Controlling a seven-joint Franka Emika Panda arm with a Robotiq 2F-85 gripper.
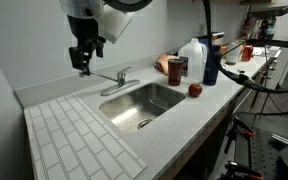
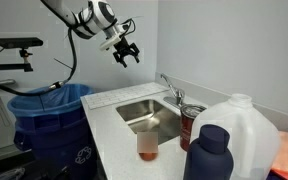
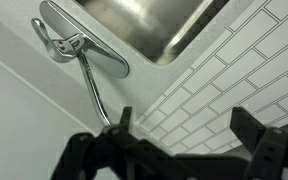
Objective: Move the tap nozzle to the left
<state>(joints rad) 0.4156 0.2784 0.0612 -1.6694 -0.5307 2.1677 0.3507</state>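
The wrist view looks down at a slant on the slim, shiny chrome tap nozzle (image 3: pixel 93 90). Its oval base and lever sit at the upper left of the frame, and the thin spout runs down toward the bottom centre, over the white counter and not over the stainless steel sink basin (image 3: pixel 154 25) at the top. The black robot gripper (image 3: pixel 184 128) fills the bottom edge with its jaws spread wide and nothing between them. The spout's tip ends just beside the left-hand fingertip (image 3: pixel 124 118); contact cannot be judged here.

In both exterior views the gripper hangs in the air above the counter, clear of the tap, which the wrist view cannot show. In an exterior view it is upper left, with the tap lower and to its right at the back rim of the sink.

A white tile-patterned mat (image 1: pixel 79 135) lies on the white counter (image 1: pixel 219 92) at lower left. A translucent white plastic jug (image 1: pixel 191 58), a dark blue bottle (image 1: pixel 212 58) and a red apple (image 1: pixel 195 90) stand right of the sink. Only an exterior view shows the blue plastic bin (image 2: pixel 44 115) at left. The walls are plain pale grey.
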